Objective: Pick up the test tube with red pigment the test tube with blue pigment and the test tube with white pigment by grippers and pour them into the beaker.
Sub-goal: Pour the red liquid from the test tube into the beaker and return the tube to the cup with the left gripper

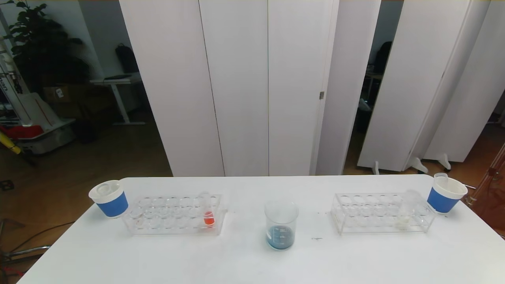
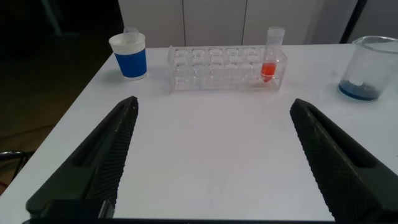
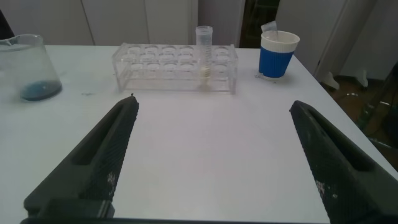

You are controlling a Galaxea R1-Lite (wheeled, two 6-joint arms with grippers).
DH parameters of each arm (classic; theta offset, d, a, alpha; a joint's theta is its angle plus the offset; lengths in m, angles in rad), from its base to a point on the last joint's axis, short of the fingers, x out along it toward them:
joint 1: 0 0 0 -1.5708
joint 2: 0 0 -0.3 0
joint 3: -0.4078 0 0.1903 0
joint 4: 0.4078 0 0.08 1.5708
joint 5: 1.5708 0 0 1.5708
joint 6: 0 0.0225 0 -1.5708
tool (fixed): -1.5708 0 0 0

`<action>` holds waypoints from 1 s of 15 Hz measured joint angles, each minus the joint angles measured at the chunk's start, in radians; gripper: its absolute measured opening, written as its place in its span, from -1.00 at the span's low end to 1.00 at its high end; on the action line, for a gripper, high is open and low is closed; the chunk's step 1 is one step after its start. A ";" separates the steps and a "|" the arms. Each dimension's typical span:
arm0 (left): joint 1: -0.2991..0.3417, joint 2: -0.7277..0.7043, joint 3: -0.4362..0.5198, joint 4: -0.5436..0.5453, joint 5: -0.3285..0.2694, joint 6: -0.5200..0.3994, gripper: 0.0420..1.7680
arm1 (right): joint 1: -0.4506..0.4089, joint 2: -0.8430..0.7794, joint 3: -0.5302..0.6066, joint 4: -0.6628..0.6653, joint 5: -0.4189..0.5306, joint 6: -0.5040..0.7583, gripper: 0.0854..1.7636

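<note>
Head view: beaker (image 1: 281, 225) mid-table holding blue liquid; red tube (image 1: 208, 215) in left rack (image 1: 173, 215), white tube (image 1: 406, 213) in right rack (image 1: 380, 213); no arms visible.
Left wrist: left gripper (image 2: 211, 155) fingers wide apart, empty, well short of red tube (image 2: 271, 56); approach level, clamp above the rack top.
Right wrist: right gripper (image 3: 211, 155) wide apart, empty; white tube (image 3: 204, 53) ahead.

Beaker (image 2: 372, 67) cut off by the frame edge; both arms unseen from the head camera.

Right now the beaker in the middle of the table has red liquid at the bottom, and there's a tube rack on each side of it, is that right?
Not quite. The liquid in the beaker is blue, not red, as the head view shows. The red is in a tube in the left rack. A rack does stand on each side; the other is the right rack.
</note>
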 joint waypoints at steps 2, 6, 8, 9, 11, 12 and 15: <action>0.000 0.007 -0.075 0.035 -0.012 0.000 0.97 | 0.000 0.000 0.000 0.000 0.000 0.000 0.98; -0.002 0.110 -0.217 0.025 -0.017 -0.021 0.97 | 0.000 0.000 0.000 0.000 0.000 0.000 0.98; -0.020 0.190 -0.291 0.003 -0.010 -0.040 0.97 | 0.000 0.000 0.000 0.000 0.000 0.000 0.98; -0.033 0.232 -0.326 -0.014 -0.007 -0.049 0.97 | 0.000 0.000 0.000 0.000 0.000 0.000 0.98; -0.051 0.326 -0.388 -0.054 -0.005 -0.059 0.97 | 0.000 0.000 0.000 0.000 0.000 0.000 0.98; -0.056 0.376 -0.412 -0.085 -0.004 -0.068 0.97 | 0.000 0.000 0.000 0.000 0.000 0.000 0.98; -0.059 0.547 -0.461 -0.219 -0.003 -0.107 0.97 | 0.000 0.000 0.000 0.000 0.000 0.000 0.98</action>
